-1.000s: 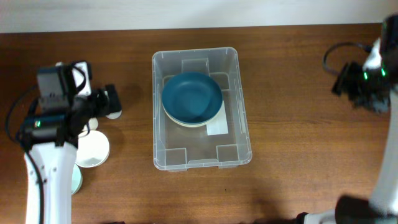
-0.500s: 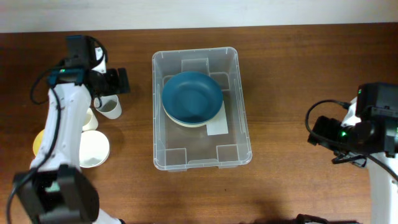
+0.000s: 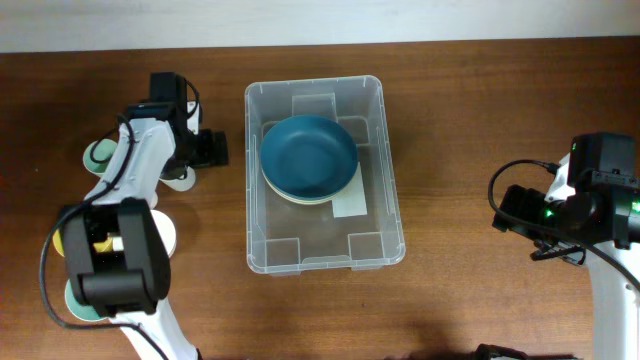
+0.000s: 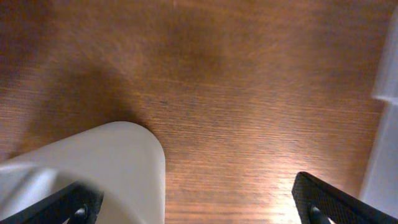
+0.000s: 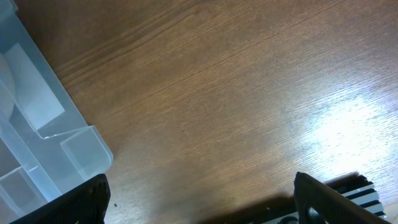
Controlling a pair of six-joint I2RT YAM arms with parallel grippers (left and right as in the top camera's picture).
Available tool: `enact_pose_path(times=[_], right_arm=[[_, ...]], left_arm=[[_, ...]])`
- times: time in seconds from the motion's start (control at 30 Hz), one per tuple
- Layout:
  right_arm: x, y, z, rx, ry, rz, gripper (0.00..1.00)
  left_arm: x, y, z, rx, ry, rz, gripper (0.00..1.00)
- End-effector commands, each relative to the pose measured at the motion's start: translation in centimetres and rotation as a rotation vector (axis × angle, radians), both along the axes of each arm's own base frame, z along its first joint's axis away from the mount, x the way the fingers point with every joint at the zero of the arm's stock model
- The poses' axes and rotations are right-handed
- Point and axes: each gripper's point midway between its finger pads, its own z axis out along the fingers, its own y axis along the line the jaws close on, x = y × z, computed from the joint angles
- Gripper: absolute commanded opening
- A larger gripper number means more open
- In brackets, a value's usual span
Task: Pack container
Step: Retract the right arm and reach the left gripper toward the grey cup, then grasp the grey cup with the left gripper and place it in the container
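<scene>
The container [image 3: 389,205] is a large clear bin in the middle of the table. In it a dark blue bowl [image 3: 308,157] is stacked on a pale bowl. My left gripper [image 3: 206,151] is open, low over the table just left of the container. A white cup [image 3: 180,180] stands by its left finger; in the left wrist view the cup [image 4: 106,165] fills the lower left and the gripper [image 4: 199,210] spans the cup's wall and bare wood, with the container's wall [image 4: 388,74] at the right edge. My right gripper [image 3: 512,226] is open and empty right of the container, whose corner [image 5: 43,130] shows in the right wrist view beside the gripper [image 5: 199,199].
Left of the container lie a teal dish [image 3: 97,155], a white bowl [image 3: 163,237] partly under my left arm, a yellow piece [image 3: 60,241] and another teal dish [image 3: 85,300]. A black cable [image 3: 520,180] loops from the right arm.
My left arm has swung to the right and down to the white cup next to the container. My right arm came forward from the back right corner and then held still.
</scene>
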Motion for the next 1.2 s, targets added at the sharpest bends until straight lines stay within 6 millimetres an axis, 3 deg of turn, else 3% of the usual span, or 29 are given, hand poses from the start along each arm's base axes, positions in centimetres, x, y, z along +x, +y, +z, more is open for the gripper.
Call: enact_pose_path(times=[0.0, 0.07, 0.13, 0.27, 0.37, 0.6, 0.73, 0.87, 0.9, 1.03, 1.07, 1.13, 1.17], right_arm=[[0.1, 0.2, -0.1, 0.002, -0.003, 0.027, 0.90], [0.2, 0.2, -0.1, 0.000, -0.006, 0.027, 0.90], [0.2, 0.2, -0.1, 0.000, -0.007, 0.027, 0.90], [0.2, 0.2, -0.1, 0.000, -0.006, 0.027, 0.90], [0.1, 0.2, -0.1, -0.002, -0.005, 0.026, 0.90], [0.1, 0.2, -0.1, -0.002, -0.006, 0.026, 0.91], [0.1, 0.2, -0.1, -0.002, -0.006, 0.026, 0.90], [0.2, 0.1, -0.1, -0.002, -0.006, 0.026, 0.90], [0.2, 0.1, -0.1, -0.004, -0.006, 0.026, 0.90], [0.2, -0.6, -0.1, -0.040, -0.003, 0.014, 0.90], [0.3, -0.6, 0.0, -0.040, -0.011, 0.010, 0.90], [0.6, -0.6, 0.0, -0.042, -0.020, 0.010, 0.90], [0.6, -0.7, 0.1, -0.043, -0.023, 0.010, 0.90]], left_arm=[[0.4, 0.1, -1.0, 0.007, 0.019, -0.018, 0.99], [0.5, 0.0, -0.9, 0.004, 0.013, -0.018, 0.99], [0.7, -0.3, -0.9, -0.012, 0.005, -0.022, 0.89], [0.8, -0.3, -0.9, -0.011, 0.002, -0.022, 0.36], [0.8, -0.3, -0.9, -0.011, 0.002, -0.023, 0.21], [0.9, -0.3, -0.7, -0.010, -0.002, -0.023, 0.01], [1.4, -0.3, 0.5, -0.009, -0.021, -0.024, 0.00], [2.3, -0.6, 4.9, -0.004, -0.070, -0.032, 0.01], [2.6, -1.1, 8.3, -0.002, -0.116, -0.043, 0.01], [2.3, -3.1, 15.1, 0.006, -0.213, -0.087, 0.01], [1.6, -5.0, 18.1, 0.000, -0.254, -0.130, 0.01], [0.6, -7.6, 20.0, -0.001, -0.281, -0.219, 0.01], [-0.6, -10.1, 20.8, 0.005, -0.285, -0.313, 0.01]])
